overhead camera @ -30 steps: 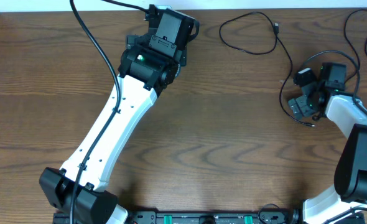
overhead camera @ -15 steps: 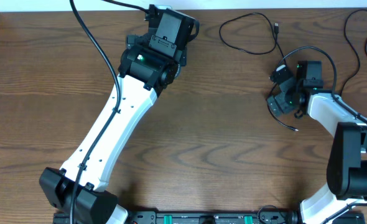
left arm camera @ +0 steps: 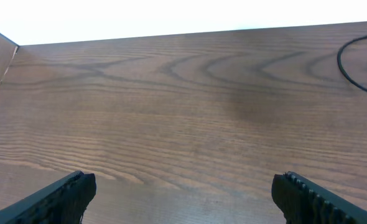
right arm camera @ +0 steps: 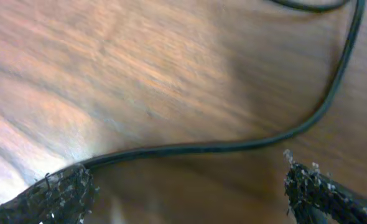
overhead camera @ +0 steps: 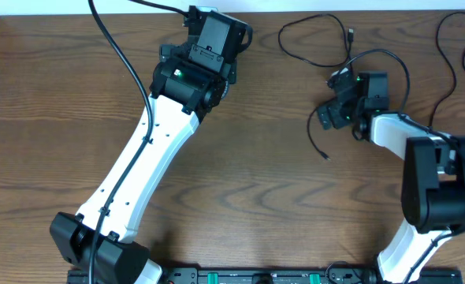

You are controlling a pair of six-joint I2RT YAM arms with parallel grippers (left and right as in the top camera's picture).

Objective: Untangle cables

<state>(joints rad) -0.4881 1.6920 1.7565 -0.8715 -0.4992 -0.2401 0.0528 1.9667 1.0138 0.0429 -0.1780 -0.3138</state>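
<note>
1. Left gripper [left arm camera: 183,193] is sitting over the worktop [left arm camera: 171,112], jaws wide apart.
2. Right gripper [right arm camera: 190,196] is gaping, black cable [right arm camera: 233,146] running between its fingers, unclamped.
3. Cables [overhead camera: 349,33] are lying on the worktop's right side.

Bright, even light; right wrist view blurred, its cable [right arm camera: 202,147] soft-edged.

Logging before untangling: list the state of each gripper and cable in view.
Left gripper: jaws open, empty.
Right gripper: jaws open, nothing clamped.
Thin black flexible cable: slack on the wooden table, running between the right gripper's jaws.
Black cable near the table's right side: slack, outside both jaws.
</note>
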